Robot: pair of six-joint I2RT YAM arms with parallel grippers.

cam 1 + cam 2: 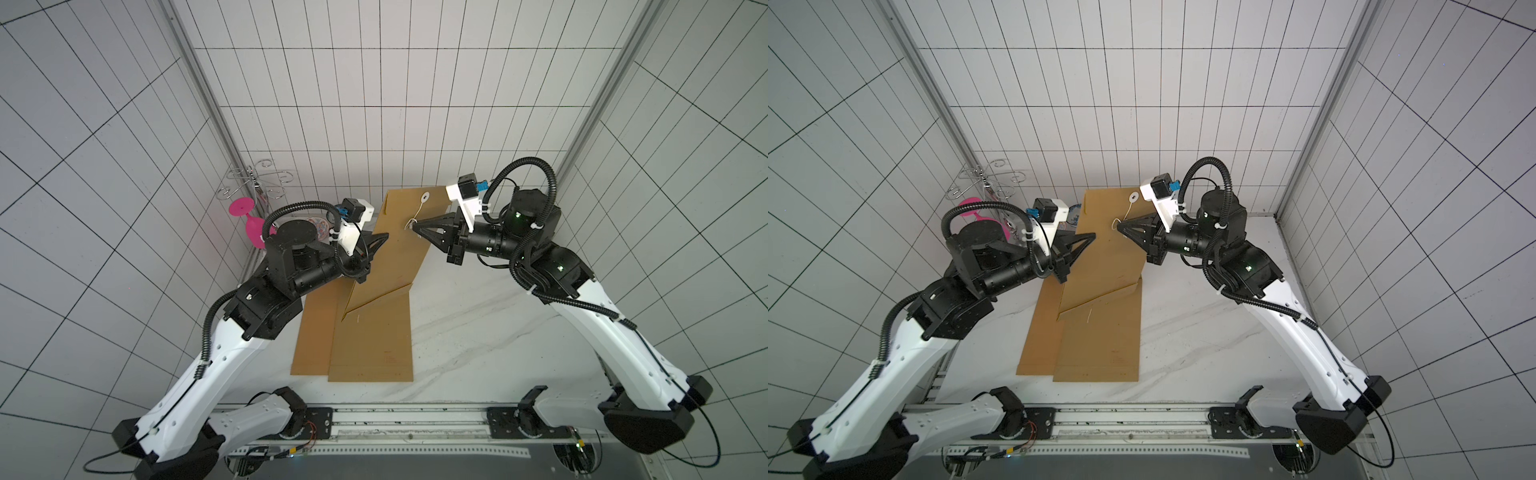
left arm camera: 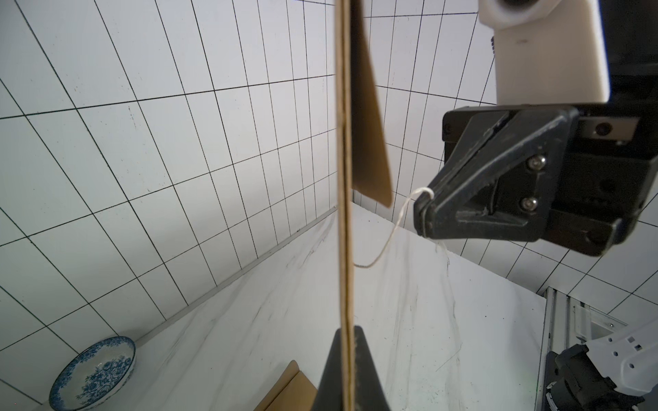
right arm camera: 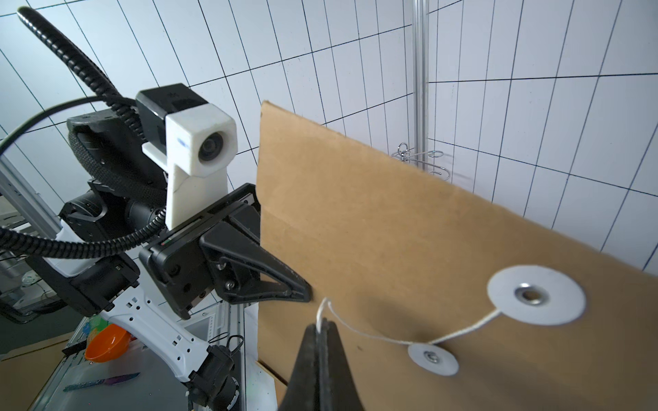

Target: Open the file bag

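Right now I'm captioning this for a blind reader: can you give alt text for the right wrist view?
The right gripper, shut, pinches a white string that runs past the small washer to the large washer on an upright brown file bag. The left gripper clamps the bag's edge.

Brown kraft file bag (image 1: 395, 257), held up in the air above others lying flat, white closure string (image 3: 470, 324) unwound.

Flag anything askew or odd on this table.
The brown paper file bag, pinched on edge by the left hand, hangs skewed over a second brown bag lying flat. Whether the pink goblet by the wire rack hangs or has tipped is unclear. No spill or tear shows.
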